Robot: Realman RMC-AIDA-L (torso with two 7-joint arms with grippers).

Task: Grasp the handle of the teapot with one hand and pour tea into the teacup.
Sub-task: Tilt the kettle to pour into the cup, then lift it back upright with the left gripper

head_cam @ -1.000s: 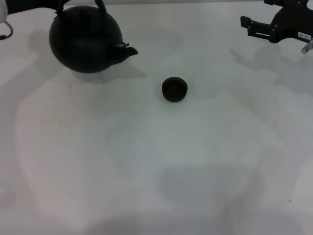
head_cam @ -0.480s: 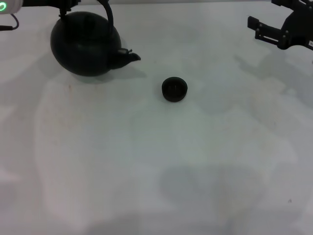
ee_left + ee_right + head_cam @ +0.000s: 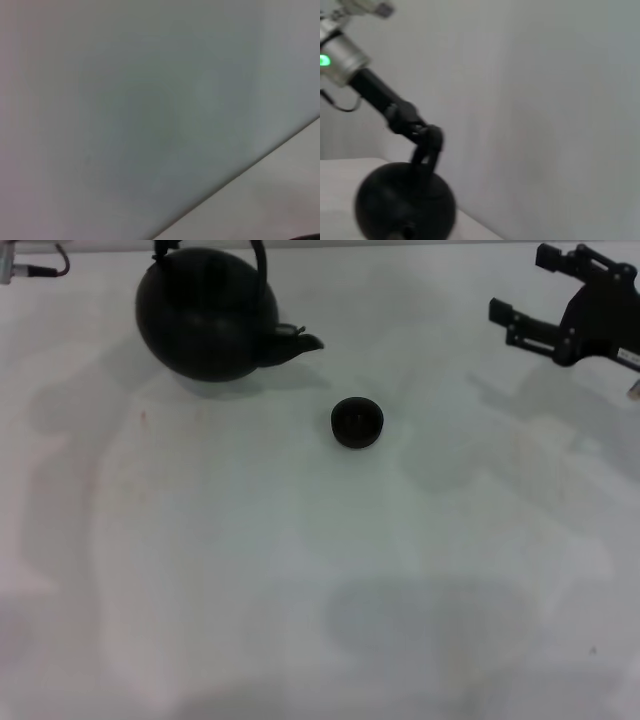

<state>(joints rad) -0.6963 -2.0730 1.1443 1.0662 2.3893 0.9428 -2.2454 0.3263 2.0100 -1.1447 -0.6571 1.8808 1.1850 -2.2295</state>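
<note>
The teapot (image 3: pixel 208 312) hung at eleven o'clock over the white bench (image 3: pixel 300 570), spout aimed toward three o'clock, its handle (image 3: pixel 258 262) arching up past the frame's edge. The teacup (image 3: pixel 357 423) stood near centre (well apart from the spout). The right claw (image 3: pixel 520 298) hovered at two o'clock, jaws spread.

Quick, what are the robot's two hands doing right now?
Left gripper: closed on the handle of the teapot.
Right gripper: open, holding nothing, off at the table's far right.
</note>
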